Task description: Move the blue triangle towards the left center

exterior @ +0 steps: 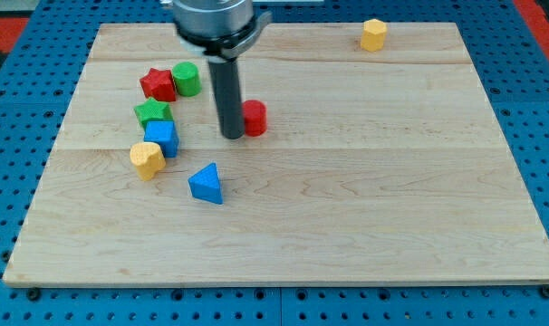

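Observation:
The blue triangle [207, 184] lies on the wooden board [347, 199], left of centre and toward the view's bottom. My tip [232, 136] stands above and slightly right of it, apart from it by about a block's width. The tip is right beside a red cylinder [255, 118], which sits at its right.
A cluster sits at the left: a red star [158, 84], a green cylinder [186, 79], a green block [153, 113], a blue cube [162, 138] and a yellow block [147, 159]. A yellow hexagon block [373, 34] sits near the top right edge.

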`<state>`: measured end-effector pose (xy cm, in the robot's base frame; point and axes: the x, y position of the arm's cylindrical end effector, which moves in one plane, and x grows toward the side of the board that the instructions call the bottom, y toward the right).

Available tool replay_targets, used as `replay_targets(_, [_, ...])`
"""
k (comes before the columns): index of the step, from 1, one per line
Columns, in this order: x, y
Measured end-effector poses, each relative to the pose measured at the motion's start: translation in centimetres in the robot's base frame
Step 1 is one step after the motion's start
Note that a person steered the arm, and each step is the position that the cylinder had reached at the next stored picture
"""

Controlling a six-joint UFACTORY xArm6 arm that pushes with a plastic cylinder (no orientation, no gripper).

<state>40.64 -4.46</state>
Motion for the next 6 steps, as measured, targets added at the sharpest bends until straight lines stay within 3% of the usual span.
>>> replay_targets(1, [-3.3, 2.7])
replay_targets(4, [-7.0, 16.0])
replay_targets(6, [-9.1, 15.5])
